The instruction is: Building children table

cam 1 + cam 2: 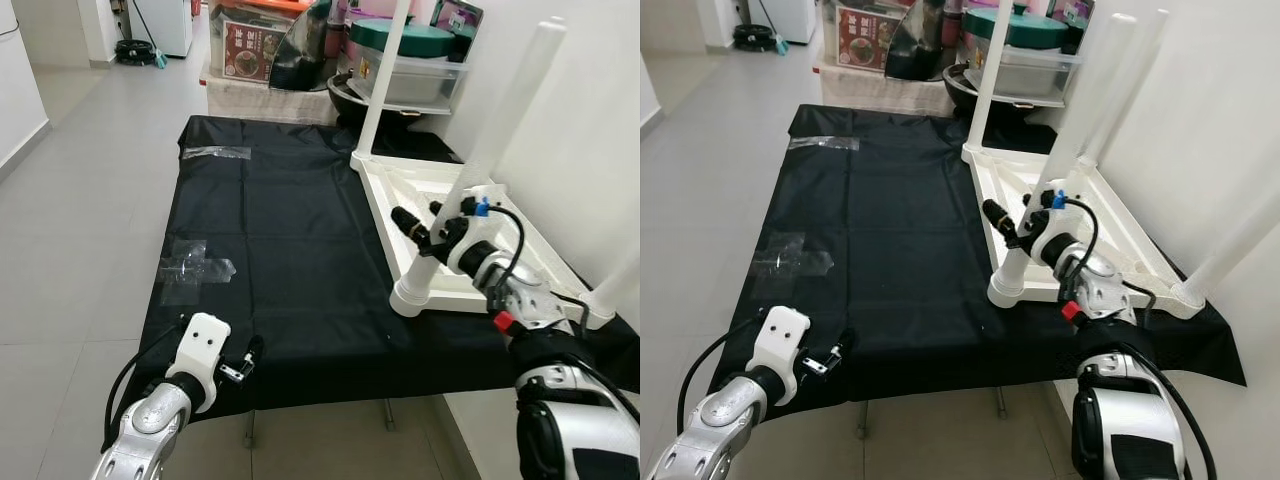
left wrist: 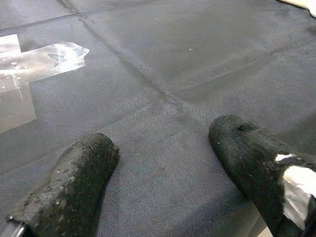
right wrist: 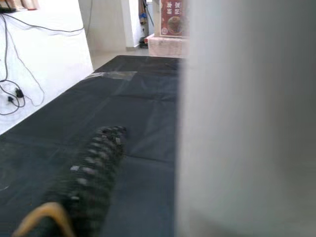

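Your right hand [image 1: 424,226], fingers apart, straddles the near upright table leg [image 1: 452,222] of the upturned white table [image 1: 440,190], its long axis vertical; your left hand [image 1: 247,356], open, rests well apart on the black-covered tabletop [image 1: 280,240].

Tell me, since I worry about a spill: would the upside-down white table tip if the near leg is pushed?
Probably not: the white table lies flat on its wide top. It looks like light plastic, so it may slide on the black cloth. The right pincer is at that leg.
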Controlling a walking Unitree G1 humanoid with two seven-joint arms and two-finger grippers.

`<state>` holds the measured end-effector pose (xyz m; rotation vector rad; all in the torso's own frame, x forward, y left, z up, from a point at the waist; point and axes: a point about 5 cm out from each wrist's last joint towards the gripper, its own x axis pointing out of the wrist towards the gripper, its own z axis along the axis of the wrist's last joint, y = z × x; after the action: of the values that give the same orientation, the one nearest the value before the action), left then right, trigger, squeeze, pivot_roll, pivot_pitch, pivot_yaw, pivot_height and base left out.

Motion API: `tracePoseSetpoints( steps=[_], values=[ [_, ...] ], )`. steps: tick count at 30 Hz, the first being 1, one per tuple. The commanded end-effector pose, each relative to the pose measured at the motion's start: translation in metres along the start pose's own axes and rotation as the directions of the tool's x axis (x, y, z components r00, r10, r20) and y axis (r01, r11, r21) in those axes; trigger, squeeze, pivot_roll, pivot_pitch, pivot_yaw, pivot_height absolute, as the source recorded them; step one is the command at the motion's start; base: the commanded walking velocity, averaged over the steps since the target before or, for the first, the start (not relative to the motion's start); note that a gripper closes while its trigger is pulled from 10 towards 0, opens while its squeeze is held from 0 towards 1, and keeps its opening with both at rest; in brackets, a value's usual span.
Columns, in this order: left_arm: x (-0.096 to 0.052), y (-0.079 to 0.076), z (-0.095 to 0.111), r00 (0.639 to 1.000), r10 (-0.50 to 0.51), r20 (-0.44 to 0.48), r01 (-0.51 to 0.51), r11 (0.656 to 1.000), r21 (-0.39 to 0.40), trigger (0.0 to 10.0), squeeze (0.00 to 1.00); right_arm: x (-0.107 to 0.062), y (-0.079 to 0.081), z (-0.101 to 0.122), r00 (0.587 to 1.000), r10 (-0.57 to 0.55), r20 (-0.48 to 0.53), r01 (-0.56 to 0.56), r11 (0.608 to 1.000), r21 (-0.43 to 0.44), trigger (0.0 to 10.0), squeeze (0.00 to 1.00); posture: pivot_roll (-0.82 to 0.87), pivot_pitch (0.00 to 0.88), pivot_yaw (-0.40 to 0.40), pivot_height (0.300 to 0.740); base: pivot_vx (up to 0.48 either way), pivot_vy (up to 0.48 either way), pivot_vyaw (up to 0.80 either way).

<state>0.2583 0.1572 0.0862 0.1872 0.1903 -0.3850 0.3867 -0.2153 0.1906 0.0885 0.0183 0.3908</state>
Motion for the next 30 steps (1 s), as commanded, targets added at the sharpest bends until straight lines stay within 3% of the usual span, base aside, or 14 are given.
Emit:
tracePoseSetpoints(
  steps=[1,9,13,14,15,16,17,18,19,20,22,23,24,30],
  values=[
    [-0.002,-0.004,-0.008,0.999,-0.010,-0.033,0.010,1.000,-0.010,10.0,0.00,0.001,0.001,-0.007,0.998,0.024,-0.051,-0.025,1.000,-0.008,0.0,0.00,0.07,0.000,-0.172,0.740,0.000,0.000,0.00],
    [-0.003,-0.006,-0.009,0.999,-0.016,-0.035,0.016,1.000,-0.011,10.0,0.00,-0.004,0.006,-0.014,0.997,0.062,-0.037,-0.060,0.997,0.041,0.0,0.00,0.06,0.000,-0.163,0.740,0.000,0.000,0.00],
    [-0.002,-0.007,-0.007,0.999,-0.019,-0.031,0.019,1.000,-0.013,10.0,0.00,-0.001,0.014,-0.039,0.982,-0.148,-0.121,0.152,0.988,0.023,0.0,0.00,0.05,0.000,-0.156,0.740,0.000,0.000,0.00],
    [-0.002,-0.007,-0.008,0.999,-0.021,-0.032,0.020,1.000,-0.013,10.0,0.00,-0.003,0.012,-0.049,0.942,-0.302,-0.148,0.304,0.953,-0.008,0.0,0.00,0.05,0.000,-0.156,0.740,0.000,0.000,0.00],
    [-0.002,-0.007,-0.008,0.999,-0.021,-0.032,0.020,1.000,-0.013,10.0,0.00,-0.003,0.012,-0.049,0.942,-0.302,-0.148,0.304,0.953,-0.008,0.0,0.00,0.05,0.000,-0.156,0.740,0.000,0.000,0.00],
    [-0.003,-0.007,-0.008,0.999,-0.021,-0.033,0.021,1.000,-0.012,10.0,0.00,-0.007,0.008,-0.058,0.871,-0.462,-0.169,0.462,0.886,-0.040,0.0,0.00,0.05,0.000,-0.156,0.740,0.000,0.000,0.00],
    [-0.003,-0.007,-0.008,0.999,-0.021,-0.033,0.021,1.000,-0.012,10.0,0.00,-0.007,0.008,-0.058,0.871,-0.462,-0.169,0.462,0.886,-0.040,0.0,0.00,0.05,0.000,-0.156,0.740,0.000,0.000,0.00],
    [-0.003,-0.007,-0.008,0.999,-0.022,-0.033,0.022,1.000,-0.016,10.0,0.00,-0.022,-0.002,-0.070,0.708,-0.684,-0.176,0.677,0.728,-0.108,0.0,0.00,0.05,0.000,-0.156,0.740,0.000,0.000,0.00],
    [-0.003,-0.007,-0.008,0.999,-0.022,-0.033,0.022,1.000,-0.016,10.0,0.00,-0.022,-0.002,-0.070,0.708,-0.684,-0.176,0.677,0.728,-0.108,0.0,0.00,0.05,0.000,-0.156,0.740,0.000,0.000,0.00],
    [-0.003,-0.008,-0.007,0.999,-0.022,-0.032,0.022,1.000,-0.019,10.0,0.00,-0.035,-0.005,-0.080,0.580,-0.797,-0.170,0.785,0.602,-0.144,0.0,0.00,0.07,0.000,-0.164,0.740,0.000,0.000,0.00],
    [-0.003,-0.008,-0.007,0.999,-0.022,-0.032,0.022,1.000,-0.019,10.0,0.00,-0.035,-0.005,-0.080,0.580,-0.797,-0.170,0.785,0.602,-0.144,0.0,0.00,0.07,0.000,-0.164,0.740,0.000,0.000,0.00],
    [-0.003,-0.008,-0.007,0.999,-0.023,-0.030,0.022,0.999,-0.024,10.0,0.00,-0.042,0.002,-0.084,0.522,-0.840,-0.150,0.823,0.542,-0.170,0.0,0.00,0.06,0.000,-0.160,0.740,0.000,0.000,0.00],
    [-0.004,-0.008,-0.008,0.999,-0.024,-0.033,0.024,0.999,-0.025,10.0,0.00,-0.042,0.012,-0.080,0.521,-0.846,-0.109,0.827,0.533,-0.179,0.0,0.00,0.06,0.000,-0.161,0.740,0.000,0.000,0.00],
    [-0.005,-0.008,-0.009,0.999,-0.025,-0.035,0.024,0.999,-0.025,10.0,0.00,-0.033,0.027,-0.068,0.575,-0.815,-0.067,0.797,0.577,-0.177,0.0,0.00,0.06,0.000,-0.166,0.740,0.000,0.000,0.00]
  ],
)
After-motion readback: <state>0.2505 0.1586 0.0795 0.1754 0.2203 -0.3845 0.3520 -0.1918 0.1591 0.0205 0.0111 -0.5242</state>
